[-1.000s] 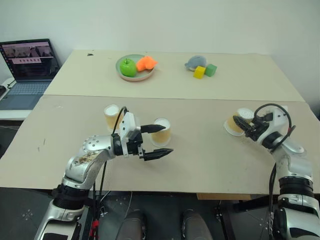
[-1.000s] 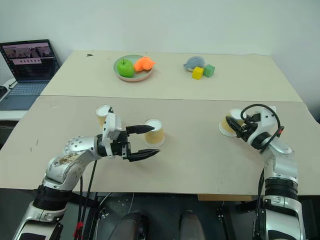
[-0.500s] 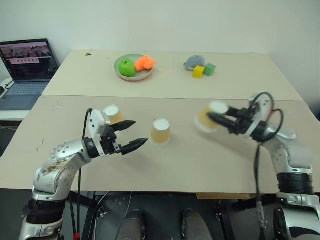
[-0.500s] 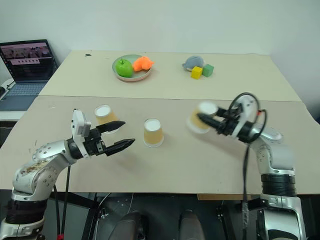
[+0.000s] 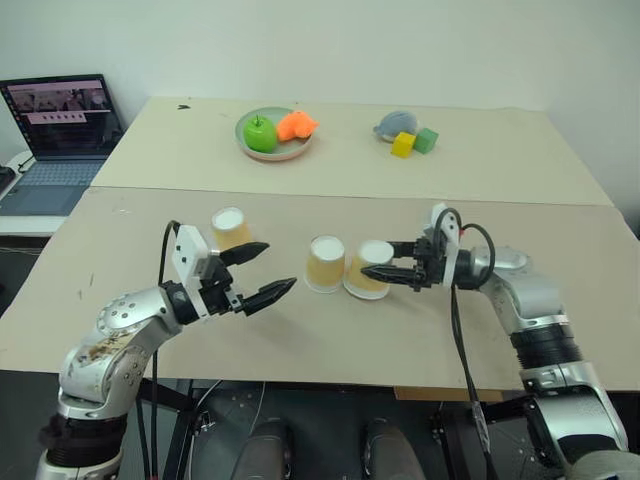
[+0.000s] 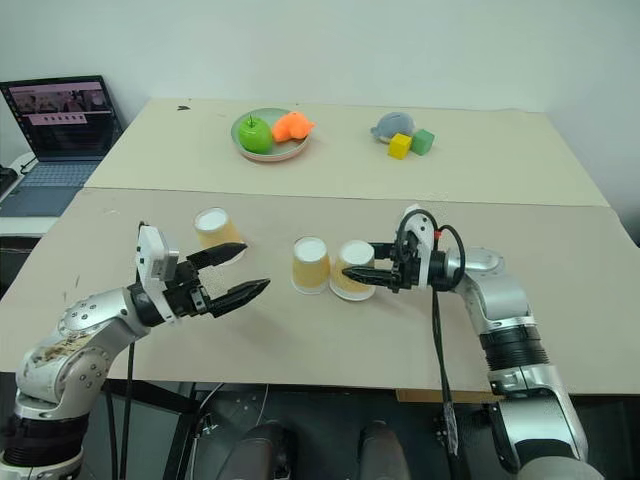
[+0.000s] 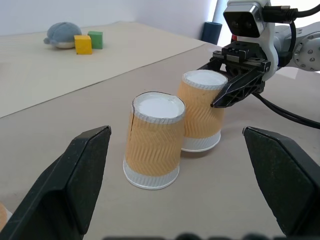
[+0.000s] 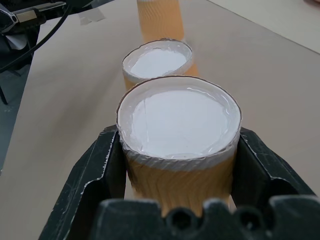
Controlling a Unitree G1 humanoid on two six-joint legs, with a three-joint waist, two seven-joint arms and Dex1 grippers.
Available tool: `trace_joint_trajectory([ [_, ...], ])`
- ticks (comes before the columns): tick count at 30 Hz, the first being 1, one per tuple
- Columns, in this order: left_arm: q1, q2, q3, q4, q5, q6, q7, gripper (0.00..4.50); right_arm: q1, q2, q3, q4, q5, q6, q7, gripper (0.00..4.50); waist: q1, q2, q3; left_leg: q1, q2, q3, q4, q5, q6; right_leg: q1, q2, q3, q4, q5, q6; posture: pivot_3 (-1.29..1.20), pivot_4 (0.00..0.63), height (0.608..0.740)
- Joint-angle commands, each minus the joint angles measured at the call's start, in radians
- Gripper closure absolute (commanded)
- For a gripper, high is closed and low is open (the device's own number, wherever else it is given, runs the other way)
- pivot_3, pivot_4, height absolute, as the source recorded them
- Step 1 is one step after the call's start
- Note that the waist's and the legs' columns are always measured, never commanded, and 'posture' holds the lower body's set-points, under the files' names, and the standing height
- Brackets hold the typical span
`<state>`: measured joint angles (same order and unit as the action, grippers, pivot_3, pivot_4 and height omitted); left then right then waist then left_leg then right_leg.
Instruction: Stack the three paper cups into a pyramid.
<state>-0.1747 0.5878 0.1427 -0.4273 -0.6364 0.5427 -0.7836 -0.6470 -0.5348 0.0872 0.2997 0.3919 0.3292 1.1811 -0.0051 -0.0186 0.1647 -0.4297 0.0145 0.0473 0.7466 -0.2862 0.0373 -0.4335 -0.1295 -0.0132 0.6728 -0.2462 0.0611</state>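
Here, looking down from my head, my right gripper [image 5: 378, 272] is clamped around one paper cup [image 5: 370, 268], which stands upside down on the table [image 5: 420, 330] just beside a second cup [image 5: 325, 263], the two side by side near the middle of the front half. The third cup [image 5: 229, 229] sits apart toward the left edge, behind my left gripper [image 5: 262, 273], whose fingers are spread wide and empty.

Through my left wrist, the two cups [image 7: 152, 146] [image 7: 201, 116] stand touching, bases up, with my right gripper's black fingers [image 7: 235, 90] pinching the farther one. A yellow block [image 7: 82, 44] and a green block [image 7: 95, 39] lie near the table's far edge.

Through my right wrist, my fingers [image 8: 102, 170] press both sides of the held cup [image 8: 179, 131], the second cup [image 8: 157, 62] directly beyond it.
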Motion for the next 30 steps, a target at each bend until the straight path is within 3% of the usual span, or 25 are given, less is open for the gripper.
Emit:
trace_joint_trajectory([
  [1, 0.004, 0.0, 0.019, -0.061, -0.026, -0.003, 0.017, 0.0, -0.039, 0.019, -0.008, 0.029, -0.019, -0.063, 0.016, 1.76, -0.001, 0.0, 0.0, 0.0, 0.0, 0.0, 0.0, 0.0, 0.0, 0.0, 0.0, 0.0, 0.0, 0.0, 0.0, 0.0, 0.15, 0.678],
  [22, -0.008, -0.014, 0.01, -0.059, -0.056, -0.009, 0.072, 0.0, -0.081, 0.106, -0.028, 0.184, -0.06, -0.144, -0.028, 1.76, -0.008, 0.0, 0.0, 0.0, 0.0, 0.0, 0.0, 0.001, -0.001, -0.001, 0.0, 0.0, 0.002, 0.0, 0.0, 0.0, 0.15, 0.678],
  [27, -0.009, -0.025, 0.004, -0.057, -0.05, -0.012, 0.075, 0.0, -0.084, 0.112, -0.039, 0.206, -0.06, -0.153, -0.032, 0.12, -0.008, 0.0, 0.0, 0.0, 0.0, 0.0, 0.0, 0.001, -0.001, -0.001, 0.0, 0.0, 0.002, 0.0, 0.0, 0.0, 0.15, 0.678],
  [30, -0.014, -0.03, 0.002, -0.045, -0.045, -0.017, 0.071, 0.0, -0.082, 0.1, -0.033, 0.191, -0.053, -0.092, -0.017, 0.04, -0.007, 0.0, 0.0, 0.0, 0.0, 0.0, 0.0, 0.001, -0.001, -0.001, 0.0, 0.0, 0.002, 0.0, 0.0, 0.0, 0.15, 0.678],
])
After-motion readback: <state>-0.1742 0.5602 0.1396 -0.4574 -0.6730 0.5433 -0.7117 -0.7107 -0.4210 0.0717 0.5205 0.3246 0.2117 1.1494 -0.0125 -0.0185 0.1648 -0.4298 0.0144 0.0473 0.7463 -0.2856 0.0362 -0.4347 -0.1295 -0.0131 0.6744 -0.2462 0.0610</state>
